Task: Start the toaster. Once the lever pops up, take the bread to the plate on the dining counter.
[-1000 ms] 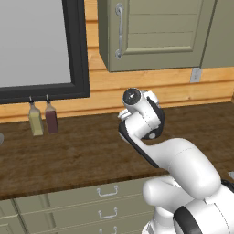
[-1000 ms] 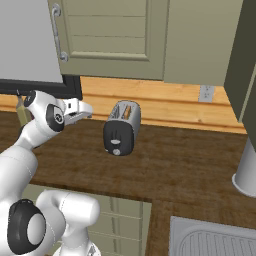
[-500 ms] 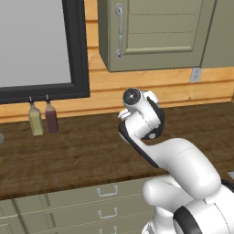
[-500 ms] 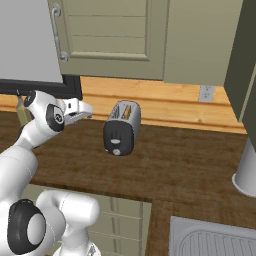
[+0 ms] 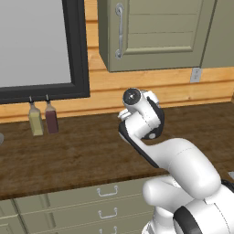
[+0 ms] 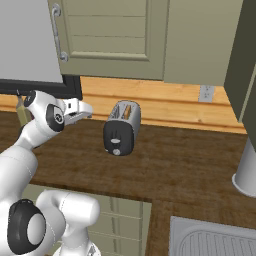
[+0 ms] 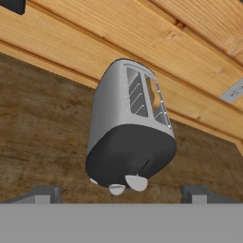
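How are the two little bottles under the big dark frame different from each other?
The left bottle is pale yellowish, while the right bottle is dark reddish brown. The left bottle stands nearer the picture's left edge, and the right bottle stands nearer the arm. Both are small, upright, with thin dark tops, side by side on the dark wood worktop against the wooden wall.

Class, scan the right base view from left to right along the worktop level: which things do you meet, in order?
Gripper → toaster with bread in a slot → wall outlet → pale cylinder at the right edge.
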### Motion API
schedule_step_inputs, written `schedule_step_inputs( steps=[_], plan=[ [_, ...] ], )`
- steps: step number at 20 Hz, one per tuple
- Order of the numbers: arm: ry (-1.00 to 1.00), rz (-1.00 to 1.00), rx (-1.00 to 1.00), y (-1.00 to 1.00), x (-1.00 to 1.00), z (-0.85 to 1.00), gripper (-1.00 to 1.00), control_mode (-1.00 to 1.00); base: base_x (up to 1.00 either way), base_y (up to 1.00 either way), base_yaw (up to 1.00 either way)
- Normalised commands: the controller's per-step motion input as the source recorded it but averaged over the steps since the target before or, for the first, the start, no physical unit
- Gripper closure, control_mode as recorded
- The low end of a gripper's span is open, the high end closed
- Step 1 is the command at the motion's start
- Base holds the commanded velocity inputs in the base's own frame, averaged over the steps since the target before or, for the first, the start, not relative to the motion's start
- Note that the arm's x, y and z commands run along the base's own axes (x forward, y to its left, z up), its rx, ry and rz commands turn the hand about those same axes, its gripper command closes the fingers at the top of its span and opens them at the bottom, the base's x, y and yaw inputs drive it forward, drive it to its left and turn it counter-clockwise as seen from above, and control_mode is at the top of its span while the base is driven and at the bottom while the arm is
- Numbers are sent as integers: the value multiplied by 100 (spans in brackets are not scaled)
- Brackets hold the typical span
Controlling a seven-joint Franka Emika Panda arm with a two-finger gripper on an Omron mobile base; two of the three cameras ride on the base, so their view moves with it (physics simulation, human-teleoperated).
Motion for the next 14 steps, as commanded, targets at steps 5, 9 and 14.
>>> schedule_step_inputs(
  steps=[5,9,14],
  plan=[
    [0,0,0,0,0,0,-100,-100,0,0,0],
    [0,0,0,0,0,0,-100,-100,0,0,0],
    [0,0,0,0,0,0,-100,-100,0,0,0]
  ],
)
